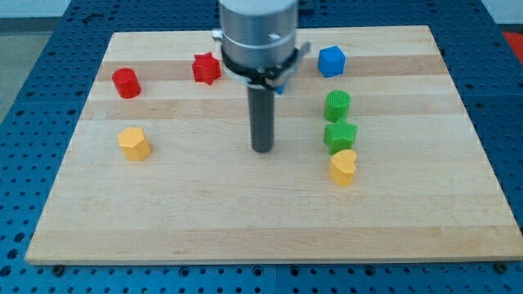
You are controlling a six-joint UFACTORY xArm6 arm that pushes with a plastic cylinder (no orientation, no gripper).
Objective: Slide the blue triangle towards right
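Seven blocks are plainly visible on the wooden counter (pixel 245 212), plus a sliver of an eighth. The blue triangle (pixel 279 86) shows only as a small blue corner peeking out beside the arm's grey housing (pixel 257 33), just right of the rod; most of it is hidden, so its shape cannot be confirmed from here. The arm carries no claw at all, so there is nothing to open, close or hold: it ends in a dark rod, and the tip (pixel 261 150) rests on bare wood near the counter's middle, below the blue sliver and apart from every block. Left of it: a red cylinder (pixel 126 82), a red star (pixel 206 69), a yellow block (pixel 134 143). Right of it: a blue cube (pixel 331 61) toward the view's top, then a green cylinder (pixel 337 105), a green block (pixel 340 135) and a yellow heart (pixel 343 167) in a close column. Judgement on handling: the triangle is likely a light, rigid plastic piece that slides easily on smooth wood and may spin if pushed off-centre. Contact should be on its left face, mid-height of the edge, pushing squarely rightward. The blue cube lies close to that path.
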